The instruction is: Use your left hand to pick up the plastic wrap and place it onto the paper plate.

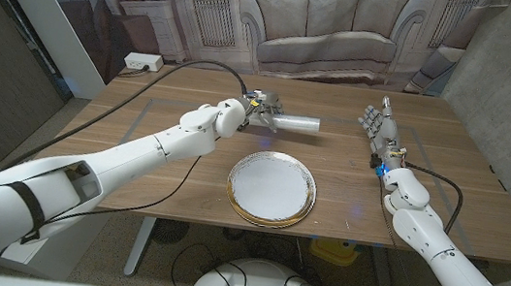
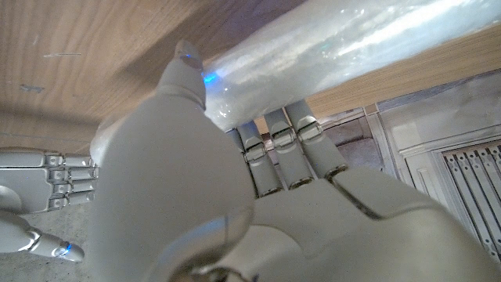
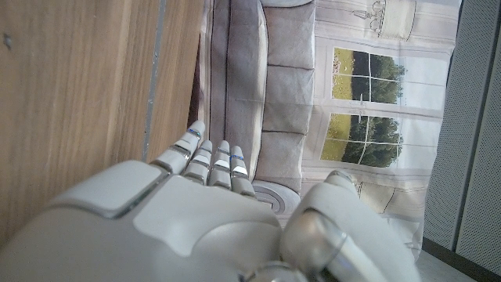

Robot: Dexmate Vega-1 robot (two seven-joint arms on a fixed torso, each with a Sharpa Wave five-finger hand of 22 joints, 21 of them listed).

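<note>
The plastic wrap (image 1: 299, 124) is a shiny, clear roll held crosswise over the far middle of the table. My left hand (image 1: 261, 112) grips its left end. In the left wrist view the fingers (image 2: 283, 149) curl around the plastic wrap (image 2: 329, 55) and the thumb (image 2: 186, 74) presses on its near side. I cannot tell whether the roll is touching the wood. The white paper plate (image 1: 272, 186) with a gold rim lies nearer to me, just in front of the roll. My right hand (image 1: 376, 120) stands at the far right with its fingers apart and holds nothing.
A black cable (image 1: 161, 78) runs from my left wrist back along my left arm, and a white power strip (image 1: 142, 62) lies off the table's far left corner. My right hand (image 2: 43, 182) appears in the left wrist view. A printed backdrop of a sofa stands behind the table.
</note>
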